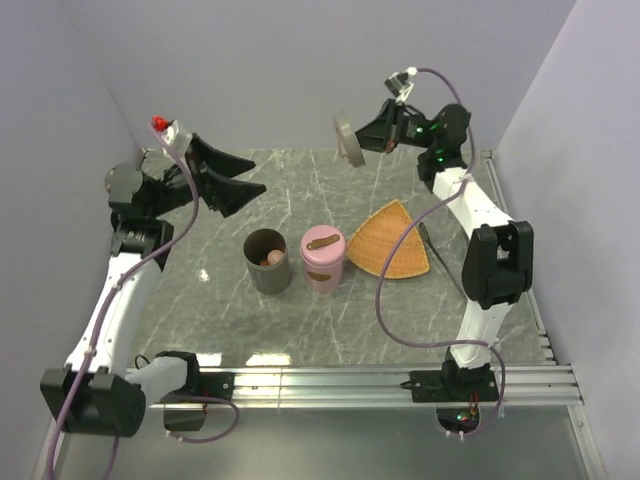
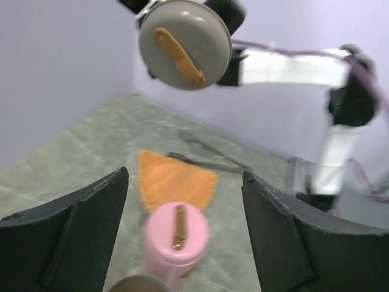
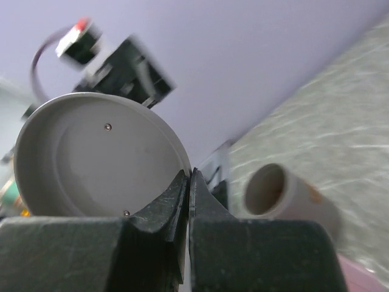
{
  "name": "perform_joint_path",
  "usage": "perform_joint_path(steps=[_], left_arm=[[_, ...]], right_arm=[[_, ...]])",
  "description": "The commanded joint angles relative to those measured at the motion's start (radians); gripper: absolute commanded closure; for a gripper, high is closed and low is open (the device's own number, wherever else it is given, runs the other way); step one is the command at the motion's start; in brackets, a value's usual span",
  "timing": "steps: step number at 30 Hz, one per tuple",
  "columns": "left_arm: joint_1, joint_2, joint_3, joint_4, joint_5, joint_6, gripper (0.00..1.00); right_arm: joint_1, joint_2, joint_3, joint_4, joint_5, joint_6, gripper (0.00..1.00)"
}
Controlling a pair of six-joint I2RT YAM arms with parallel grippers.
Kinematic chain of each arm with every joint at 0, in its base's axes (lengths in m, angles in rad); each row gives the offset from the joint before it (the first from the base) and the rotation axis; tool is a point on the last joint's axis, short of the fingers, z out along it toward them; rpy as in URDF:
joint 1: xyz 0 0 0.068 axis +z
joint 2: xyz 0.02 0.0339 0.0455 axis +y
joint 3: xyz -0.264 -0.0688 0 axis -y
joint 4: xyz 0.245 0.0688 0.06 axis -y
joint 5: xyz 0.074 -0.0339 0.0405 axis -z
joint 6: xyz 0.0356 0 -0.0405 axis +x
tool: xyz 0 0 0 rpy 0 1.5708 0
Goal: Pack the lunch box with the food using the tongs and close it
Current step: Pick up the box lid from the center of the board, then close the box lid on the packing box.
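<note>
Right gripper [image 3: 186, 177] pinches the lid [image 1: 347, 138] by its thin rim, high up, so it could slip or seat crooked on the grey pot [image 1: 268, 270] holding food [image 1: 272, 258]; left gripper [image 1: 258, 174] gapes empty; tongs [image 1: 440, 257] lie beside the tray [image 1: 393, 240].

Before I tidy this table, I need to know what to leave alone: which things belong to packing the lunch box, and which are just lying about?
Job in hand:
grey container
food inside it
grey lid, pinched in the right tool
tongs

Lying about:
orange woven tray
pink lidded container, possibly another lunch box part
</note>
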Motion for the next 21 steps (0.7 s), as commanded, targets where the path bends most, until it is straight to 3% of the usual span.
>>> perform_joint_path(steps=[1,2,4,5,8,10,13,21], left_arm=[[-0.051,0.089,0.045,0.189,0.096,-0.330,0.18],[-0.063,0.100,-0.012,0.446,0.093,-0.608,0.18],[-0.103,0.126,-0.072,0.705,0.049,-0.863,0.17],[-0.124,0.123,-0.063,0.641,0.029,-0.899,0.16],[-0.205,0.091,-0.040,0.616,-0.011,-0.803,0.13],[-0.251,0.071,-0.017,0.466,-0.063,-0.708,0.12],[-0.255,0.060,-0.024,0.386,-0.128,-0.687,0.14],[-0.273,0.063,-0.097,0.541,-0.145,-0.758,0.23]], right_arm=[[0.046,-0.053,-0.062,0.553,-0.034,0.361,1.00],[0.047,-0.063,-0.078,0.547,-0.018,0.316,1.00],[0.050,-0.097,-0.133,0.568,0.042,0.268,1.00],[0.055,-0.106,-0.142,0.570,0.055,0.237,1.00],[0.098,-0.099,-0.130,0.583,0.067,0.260,1.00],[0.136,-0.091,-0.121,0.602,0.096,0.306,1.00],[0.170,-0.093,-0.125,0.631,0.124,0.337,1.00],[0.267,-0.111,-0.127,0.608,0.156,0.337,1.00]])
